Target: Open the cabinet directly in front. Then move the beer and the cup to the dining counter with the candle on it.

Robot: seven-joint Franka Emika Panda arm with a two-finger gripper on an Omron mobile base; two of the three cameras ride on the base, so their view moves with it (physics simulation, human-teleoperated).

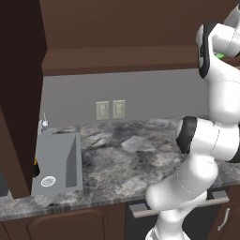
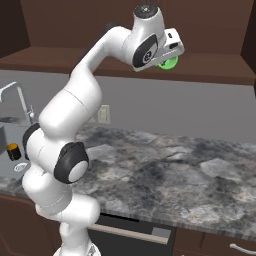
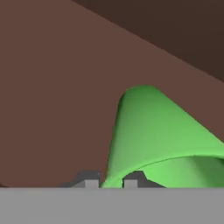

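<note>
- Standing behind the white arm, an onlooker sees it reach up from the marbled counter point(image 2: 165, 165) into the open cabinet point(image 2: 210, 70), whose door point(image 1: 16, 93) hangs swung out at the left.
- End effector point(image 3: 110, 180): its two dark fingertips sit close together, pinched on the rim of the green cup point(image 3: 153, 135), whose wall runs between them.
- The cup shows as a green sliver beside the hand on the cabinet shelf point(image 2: 220, 72).
- By my judgement, the cabinet is opened; carrying the cup to the dining counter remains, and I cannot tell where the beer stands.
</note>
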